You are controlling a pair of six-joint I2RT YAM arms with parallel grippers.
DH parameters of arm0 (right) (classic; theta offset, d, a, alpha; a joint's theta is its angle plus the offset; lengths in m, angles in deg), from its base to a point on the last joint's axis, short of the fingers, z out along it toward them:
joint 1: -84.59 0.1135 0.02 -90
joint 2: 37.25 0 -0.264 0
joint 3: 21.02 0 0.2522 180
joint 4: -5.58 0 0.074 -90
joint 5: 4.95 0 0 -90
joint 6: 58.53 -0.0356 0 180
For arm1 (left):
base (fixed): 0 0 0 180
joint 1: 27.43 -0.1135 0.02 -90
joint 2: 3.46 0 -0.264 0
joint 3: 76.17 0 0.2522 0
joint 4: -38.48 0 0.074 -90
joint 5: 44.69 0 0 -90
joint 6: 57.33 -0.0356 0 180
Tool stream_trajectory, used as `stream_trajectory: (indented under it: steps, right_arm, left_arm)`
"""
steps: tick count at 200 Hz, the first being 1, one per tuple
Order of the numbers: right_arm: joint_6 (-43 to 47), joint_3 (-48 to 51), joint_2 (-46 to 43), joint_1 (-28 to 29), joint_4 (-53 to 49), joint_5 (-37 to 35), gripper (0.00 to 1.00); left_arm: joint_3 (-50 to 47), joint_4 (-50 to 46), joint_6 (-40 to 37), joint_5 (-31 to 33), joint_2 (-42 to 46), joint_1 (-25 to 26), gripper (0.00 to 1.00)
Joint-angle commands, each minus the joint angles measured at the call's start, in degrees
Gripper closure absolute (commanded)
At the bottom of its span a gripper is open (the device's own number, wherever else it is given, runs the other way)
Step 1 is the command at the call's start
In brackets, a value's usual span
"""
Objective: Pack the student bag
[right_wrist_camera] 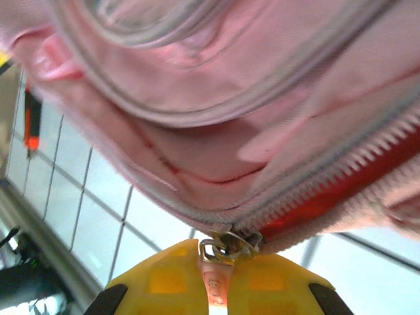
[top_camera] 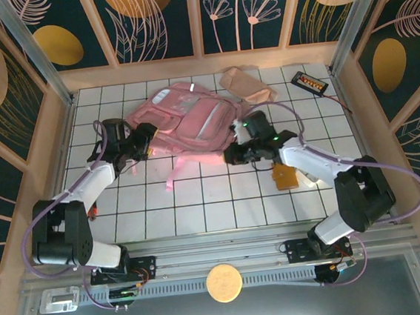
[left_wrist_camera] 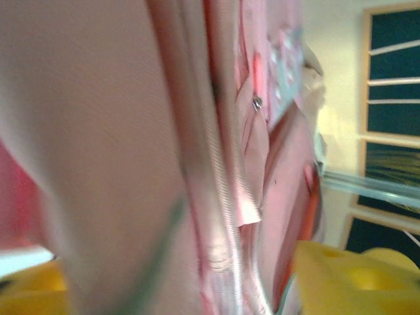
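Student bag (top_camera: 191, 116) is lying flat at the back-middle of the tiled table (top_camera: 200, 214), with one pink strap (top_camera: 173, 177) trailing toward the near edge. Right gripper (top_camera: 236, 153) is sitting at the bag's near-right corner. Its yellow fingers (right_wrist_camera: 164, 279) are pressing together on the pink zipper pull (right_wrist_camera: 215, 283), just under the slider (right_wrist_camera: 228, 244). The teeth (right_wrist_camera: 348, 164) are gaping beside it, with red lining showing.

Left gripper (top_camera: 146, 141) is sitting at the bag's left edge, jaws standing spread with bag cloth between them. The left wrist view is blurring badly, so I can't tell whether the pads are touching cloth.

The step looks like working the zip. Doing it well means pulling along the tooth line, not upward. The left arm should be pinching the cloth as an anchor, or the whole bag is going to slide with the pull.

Around:
- tan pouch (top_camera: 248, 84) just beside the bag's back-right corner
- black device with orange label (top_camera: 309, 82) further right
- brown flat square (top_camera: 285, 175) under the right arm
- round cork-like disc (top_camera: 223, 281) on the near rail

The strap and the brown square are lying nearest the right arm's path.
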Motion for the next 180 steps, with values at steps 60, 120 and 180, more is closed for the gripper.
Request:
stream_trajectory:
  steps: [60, 120, 180]
  right_arm:
    - [-5.2, -13.75, 13.39, 11.15, 4.63, 6.55, 1.0]
    - [-4.72, -17.0, 14.66, 13.39, 2.8, 6.83, 1.0]
    - [-4.08, -15.18, 13.84, 12.9, -2.05, 2.71, 1.0]
  left_arm:
    - [-20.0, 14.67, 18.19, 2.91, 17.83, 11.01, 0.05]
    - [-21.6, 23.45, 22.28, 5.8, 7.23, 15.72, 0.25]
    - [-20.12, 23.46, 18.39, 4.72, 2.96, 15.5, 1.0]
